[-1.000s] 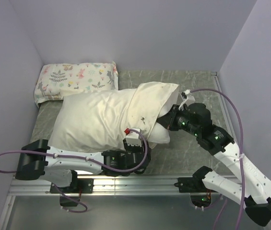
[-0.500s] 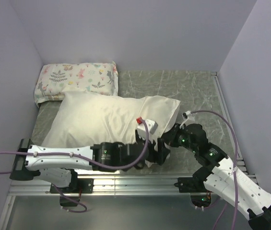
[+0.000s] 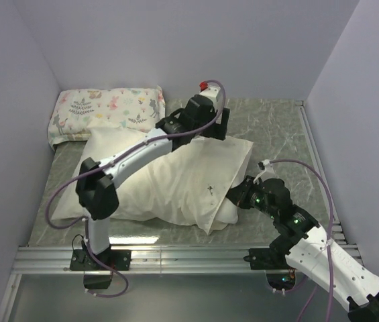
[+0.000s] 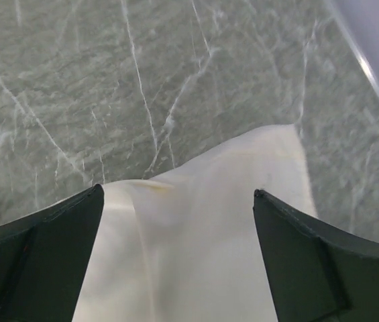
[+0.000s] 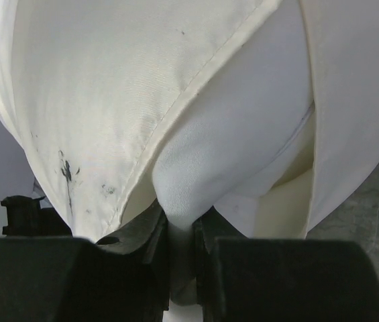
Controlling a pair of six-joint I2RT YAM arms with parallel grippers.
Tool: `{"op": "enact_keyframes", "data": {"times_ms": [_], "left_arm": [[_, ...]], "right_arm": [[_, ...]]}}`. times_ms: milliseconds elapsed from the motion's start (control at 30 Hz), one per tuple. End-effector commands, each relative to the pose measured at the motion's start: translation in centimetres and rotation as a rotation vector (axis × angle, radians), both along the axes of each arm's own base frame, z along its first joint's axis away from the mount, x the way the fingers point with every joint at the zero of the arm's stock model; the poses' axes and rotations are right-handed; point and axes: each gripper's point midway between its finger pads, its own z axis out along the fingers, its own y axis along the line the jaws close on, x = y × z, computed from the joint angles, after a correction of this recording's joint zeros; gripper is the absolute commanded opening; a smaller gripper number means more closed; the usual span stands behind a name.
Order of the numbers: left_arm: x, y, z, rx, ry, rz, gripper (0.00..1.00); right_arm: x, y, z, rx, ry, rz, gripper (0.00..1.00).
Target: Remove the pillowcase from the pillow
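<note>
The cream pillowcase (image 3: 155,178) lies across the table with the pillow inside it. Its open end faces right, and a white corner of the pillow (image 3: 225,210) sticks out there. My right gripper (image 3: 237,196) is shut on that corner; the right wrist view shows the white pillow (image 5: 243,114) pinched between the fingers (image 5: 157,248), with the pillowcase hem (image 5: 109,87) just above. My left gripper (image 3: 207,131) is open above the case's far edge. In the left wrist view a cream pillowcase corner (image 4: 202,228) lies between its spread fingers (image 4: 48,258), untouched.
A smaller floral animal-print pillow (image 3: 109,109) lies at the far left corner, touching the big pillow. Grey walls close the left, back and right. Marble tabletop (image 3: 269,124) shows to the right of the pillow. A metal rail (image 3: 189,258) runs along the near edge.
My left arm has swung from the pillow's near right edge over to its far edge. The lifted pillowcase flap has dropped flat. My right gripper has drawn slightly nearer, still holding the pillow corner.
</note>
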Motion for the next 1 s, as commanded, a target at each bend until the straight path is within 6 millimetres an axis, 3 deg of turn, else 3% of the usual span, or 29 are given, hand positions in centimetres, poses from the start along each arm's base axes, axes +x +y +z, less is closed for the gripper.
{"op": "enact_keyframes", "data": {"times_ms": [0, 33, 100, 233, 300, 400, 433, 533, 633, 733, 767, 833, 867, 967], "left_arm": [[-0.4, -1.8, -0.3, 0.044, 0.034, -0.285, 0.99], [-0.1, -2.2, -2.4, 0.067, 0.08, -0.309, 0.99], [0.0, -3.2, -1.8, 0.045, 0.09, -0.384, 0.99], [0.9, -4.0, -4.2, 0.111, 0.121, -0.429, 0.98], [1.4, -4.0, -5.1, 0.14, 0.128, -0.43, 0.92], [2.2, -3.9, -7.0, 0.169, 0.156, -0.433, 0.65], [2.4, -3.7, -7.9, 0.184, 0.164, -0.423, 0.38], [3.7, -2.9, -8.8, 0.188, 0.165, -0.386, 0.0], [5.9, -1.6, -8.7, 0.174, 0.155, -0.303, 0.0], [9.9, 1.7, -7.8, 0.169, 0.116, -0.109, 0.0], [12.1, 4.6, -7.6, 0.197, 0.092, 0.025, 0.0], [14.1, 7.5, -6.7, 0.18, 0.082, 0.164, 0.0], [15.5, 10.1, -6.5, 0.173, 0.082, 0.232, 0.0], [17.3, 15.3, -5.6, 0.144, 0.066, 0.378, 0.0]], "right_arm": [[0.6, -0.5, 0.2, -0.011, -0.03, -0.039, 0.0], [0.7, -0.5, 0.1, -0.016, -0.027, -0.041, 0.0], [0.8, -0.4, 0.3, -0.018, -0.026, -0.039, 0.0], [1.1, -0.1, 0.5, -0.031, -0.025, -0.026, 0.0], [1.4, 0.1, 1.1, -0.033, -0.032, -0.023, 0.0], [1.7, 0.3, 1.7, -0.038, -0.038, -0.02, 0.0], [1.7, 0.3, 1.8, -0.045, -0.039, -0.017, 0.0], [1.9, 0.3, 2.7, -0.055, -0.05, -0.011, 0.0], [1.8, 0.2, 3.5, -0.064, -0.062, -0.009, 0.0], [1.5, -0.4, 4.2, -0.067, -0.078, -0.019, 0.0], [1.3, -0.6, 4.3, -0.067, -0.079, -0.022, 0.0], [0.9, -1.1, 4.7, -0.063, -0.089, -0.031, 0.0], [0.8, -1.2, 4.8, -0.061, -0.09, -0.032, 0.0], [0.6, -2.1, 5.3, -0.068, -0.106, -0.067, 0.0]]}}
